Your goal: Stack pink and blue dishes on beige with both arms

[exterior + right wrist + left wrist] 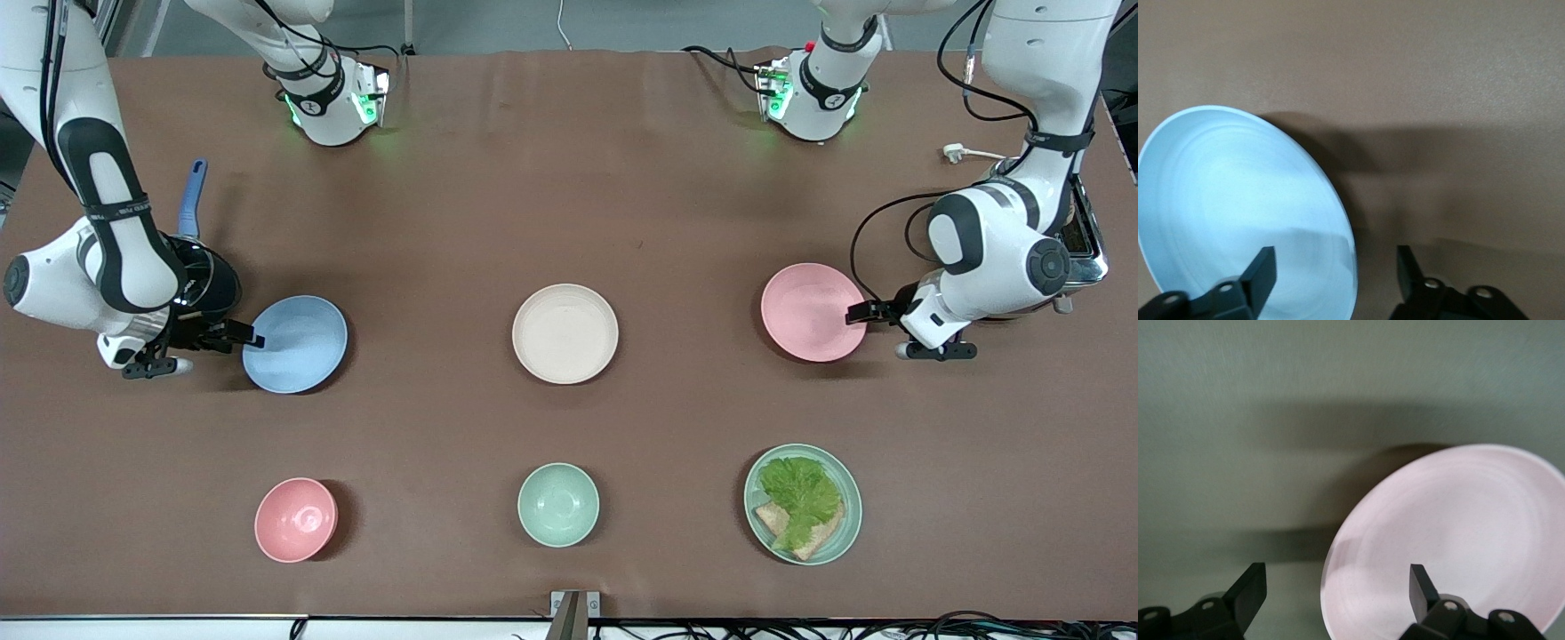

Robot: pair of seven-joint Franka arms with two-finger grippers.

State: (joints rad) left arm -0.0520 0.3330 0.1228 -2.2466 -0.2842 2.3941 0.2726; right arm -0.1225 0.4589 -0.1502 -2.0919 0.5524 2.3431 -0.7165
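The beige plate (564,333) lies bare at the table's middle. Toward the right arm's end lies the blue plate (298,344) (1231,200). My right gripper (242,340) (1336,267) is open at its edge, and the rim runs between the two fingers. Toward the left arm's end lies the pink plate (811,311) (1458,540). My left gripper (867,316) (1338,587) is open at its edge in the same way, one finger over the dish and one outside it. Neither pair of fingers presses on a rim.
Nearer the front camera stand a small pink bowl (296,519), a mint-green bowl (557,504) and a mint-green plate (845,533) with lettuce and bread. A blue-handled pan (191,196) sits under the right arm, a silver appliance (1086,249) under the left arm.
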